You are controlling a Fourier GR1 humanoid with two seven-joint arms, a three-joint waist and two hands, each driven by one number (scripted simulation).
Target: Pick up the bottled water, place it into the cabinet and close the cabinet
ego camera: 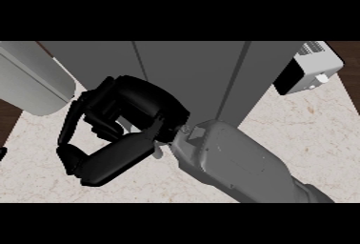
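My right hand point(137, 102) fills the middle of the head view, its grey forearm point(239, 164) coming in from the lower right. The palm is against the front of the grey cabinet point(190, 71), whose panels look shut, with thin seams between them. The fingers point(70, 128) hang relaxed to the left and the thumb point(112, 162) lies below them; bare counter shows in the gap and nothing is held. No bottled water shows anywhere. It may be inside the cabinet or behind the hand; I cannot tell which.
A large rounded pale grey object point(32, 83) stands at the back left. A white and black appliance point(309, 66) sits at the back right beside the cabinet. The marble counter point(309, 133) runs on to the right and in front.
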